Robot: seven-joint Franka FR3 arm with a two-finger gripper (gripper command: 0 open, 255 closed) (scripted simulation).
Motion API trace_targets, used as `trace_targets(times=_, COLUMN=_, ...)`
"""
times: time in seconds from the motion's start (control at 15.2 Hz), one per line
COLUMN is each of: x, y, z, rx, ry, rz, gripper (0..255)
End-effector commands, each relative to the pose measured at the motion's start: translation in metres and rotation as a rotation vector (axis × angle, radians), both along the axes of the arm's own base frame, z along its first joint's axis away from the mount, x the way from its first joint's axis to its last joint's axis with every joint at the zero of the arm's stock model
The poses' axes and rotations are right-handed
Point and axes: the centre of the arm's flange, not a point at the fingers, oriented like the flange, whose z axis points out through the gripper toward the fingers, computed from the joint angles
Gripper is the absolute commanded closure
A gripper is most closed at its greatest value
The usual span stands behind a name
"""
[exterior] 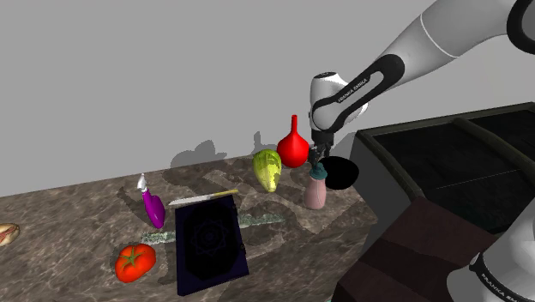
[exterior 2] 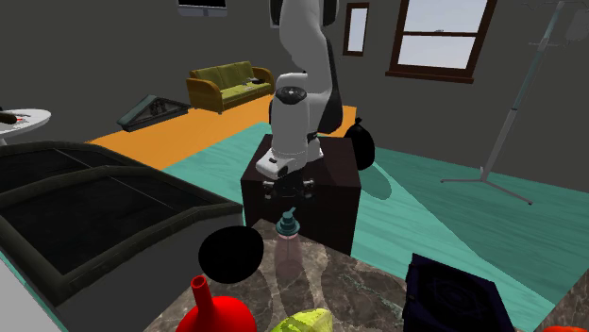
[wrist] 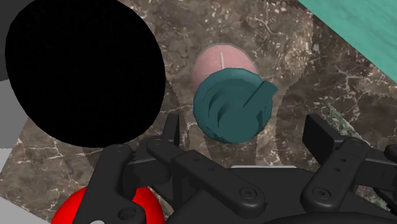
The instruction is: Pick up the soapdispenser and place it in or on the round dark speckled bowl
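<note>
One soap dispenser [exterior: 315, 192] to move: stands upright on the marbled counter [exterior: 77, 214], just beside the round black bowl [exterior: 341, 174], seemingly a little apart from it. Reads as a slim pinkish bottle under a teal pump head [wrist: 232, 105]. Probably light, stiff-walled and smooth, so likely to slip in a weak pinch and to topple if nudged off-centre, being tall on a narrow base. Best taken, by judgement, around the neck or upper body just under the pump head, not on the spout, liable to turn or sink under pressure. Hovering right above that pump head, one black gripper [wrist: 245, 130], its two fingers [wrist: 170, 130] spread wide on either side and touching nothing. Calls for a straight drop before closing, then a short lift and a small sideways carry over the bowl's rim; no need for a hard squeeze on so light a thing. Counted for the task: one dispenser, one bowl, one gripper. Elsewhere on the counter, one each: red long-necked vase [exterior: 292, 150], yellow-green leafy head [exterior: 267, 170], purple spray bottle [exterior: 152, 206], knife [exterior: 203, 198], tomato [exterior: 135, 262], dark flat slab [exterior: 210, 244]. No doubles of anything seen.
</note>
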Motion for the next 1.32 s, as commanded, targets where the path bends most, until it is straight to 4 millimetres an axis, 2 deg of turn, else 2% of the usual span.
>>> trace_targets(times=0.0, x=0.0, y=0.0, z=-0.012, rx=0.001, ry=0.0, rz=0.0, gripper=0)
trace_targets(times=0.26, x=-0.001, y=-0.001, z=-0.031, rx=0.001, ry=0.0, rz=0.0, gripper=0)
trace_targets(times=0.73, x=-0.001, y=-0.001, z=-0.031, rx=0.001, ry=0.0, rz=0.0, gripper=0)
trace_targets(times=0.79, x=-0.001, y=-0.001, z=-0.031, rx=0.001, ry=0.0, rz=0.0, gripper=255)
trace_targets(times=1.25, x=-0.001, y=-0.001, z=-0.031, rx=0.001, ry=0.0, rz=0.0, gripper=255)
